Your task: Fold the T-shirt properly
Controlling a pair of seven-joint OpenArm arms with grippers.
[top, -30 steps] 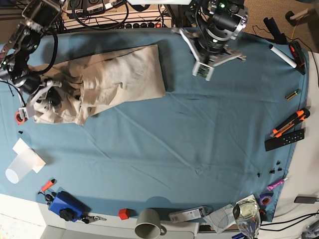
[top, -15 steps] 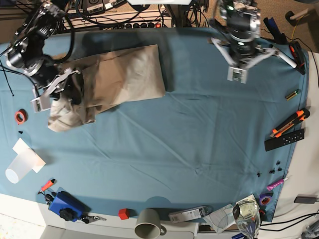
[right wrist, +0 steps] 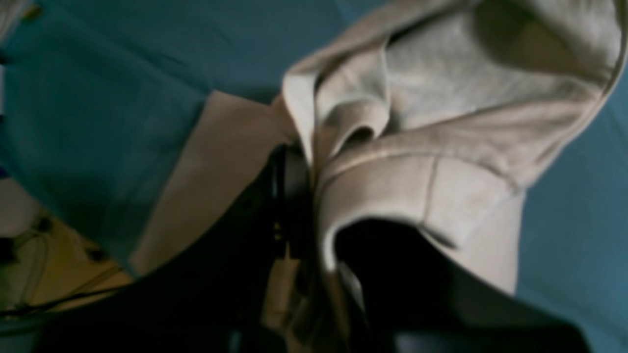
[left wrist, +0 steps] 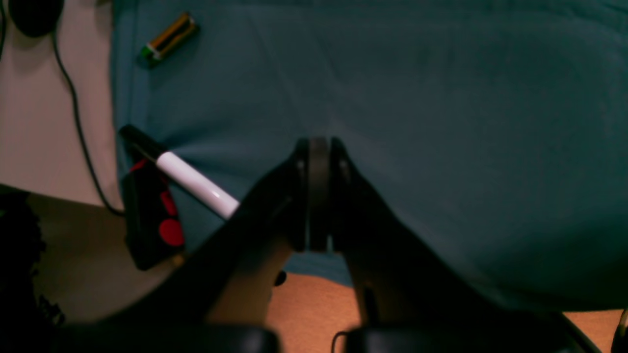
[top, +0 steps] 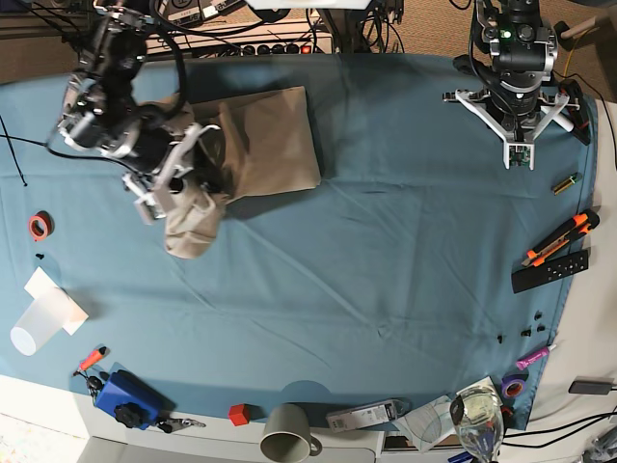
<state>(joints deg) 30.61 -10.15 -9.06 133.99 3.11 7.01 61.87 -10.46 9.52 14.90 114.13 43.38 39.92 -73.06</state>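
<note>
- The counter (top: 386, 251) is covered almost edge to edge by a blue-teal cloth (top: 405, 222), mostly bare across its middle.
- The T-shirt (top: 260, 140), beige, lies at the far side of the cloth toward the base view's left; one part rests flat in a folded slab, while the end nearest the right arm is lifted and hangs as a bunched lump above the cloth.
- The right arm reaches over that lifted end. Its pincer (right wrist: 306, 186) is clamped on the T-shirt (right wrist: 441, 98), a hemmed fold of fabric pinched between the jaws in the right wrist view.
- The left arm stands above the far corner of the cloth on the base view's right, well apart from the shirt. Its pincer (left wrist: 318, 157) has its jaws pressed together with nothing between them, over bare cloth.
- A black remote control (top: 550, 270) lies at the right edge, just beside an orange-and-black utility knife (top: 561, 238).
- A white marker (left wrist: 196, 184) with a black cap lies across a black case with red dots (left wrist: 152, 215) under the left arm.
- A grey mug (top: 286, 432) sits at the near edge.
- A clear plastic cup (top: 43, 321) lies on its side at the near left.
- A green-and-gold battery (left wrist: 169, 39) lies alone near the cloth's edge.
</note>
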